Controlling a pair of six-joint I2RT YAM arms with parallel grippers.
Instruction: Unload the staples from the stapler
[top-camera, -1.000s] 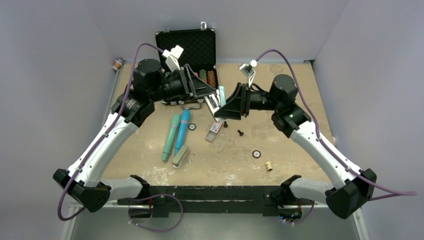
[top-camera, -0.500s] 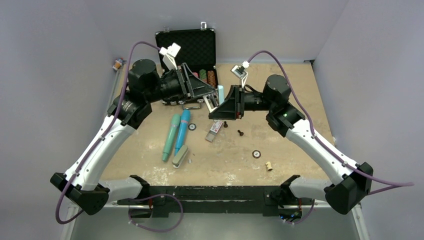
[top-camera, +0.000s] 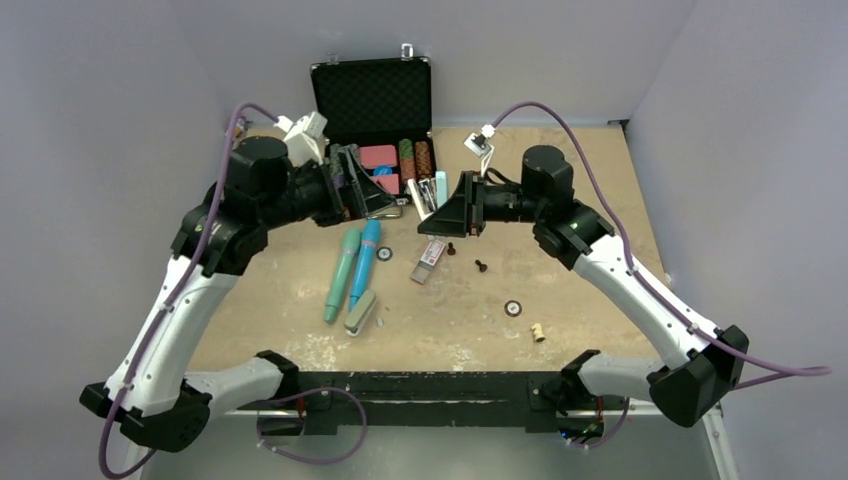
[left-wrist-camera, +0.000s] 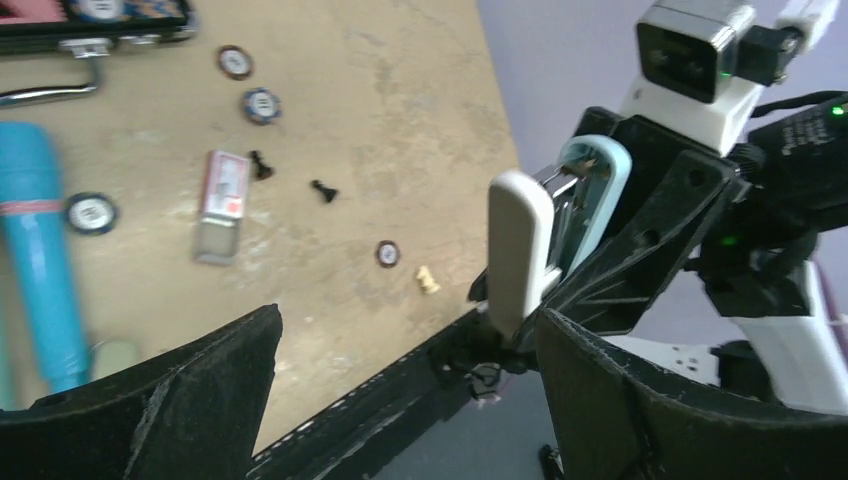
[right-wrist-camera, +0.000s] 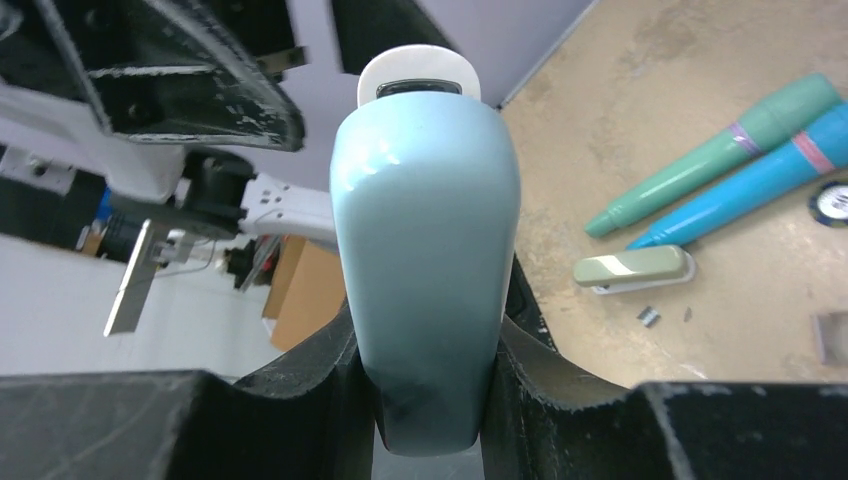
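Observation:
A light-blue stapler (right-wrist-camera: 425, 250) with a white underside (left-wrist-camera: 520, 250) hangs above the table, swung open. My right gripper (right-wrist-camera: 430, 400) is shut on its blue body, one finger pressed to each side. From above, the stapler (top-camera: 432, 192) sits at the tip of the right gripper (top-camera: 435, 215), in front of the case. My left gripper (left-wrist-camera: 405, 325) is open and holds nothing; it stands apart to the left of the stapler (top-camera: 385, 198). A tiny grey strip, the staples (right-wrist-camera: 648, 317), lies on the table beside a green stapler (right-wrist-camera: 633, 271).
An open black case (top-camera: 372, 95) with poker chips stands at the back. A teal pen (top-camera: 342, 272) and a blue pen (top-camera: 365, 262) lie at centre left, above the green stapler (top-camera: 361, 313). A small box (top-camera: 427, 263), black pawns (top-camera: 481, 266), a chip (top-camera: 513, 308) and a pale pawn (top-camera: 538, 331) are scattered around.
My right gripper closed on the stapler. My left gripper opened, let go of it and drew back to the left.

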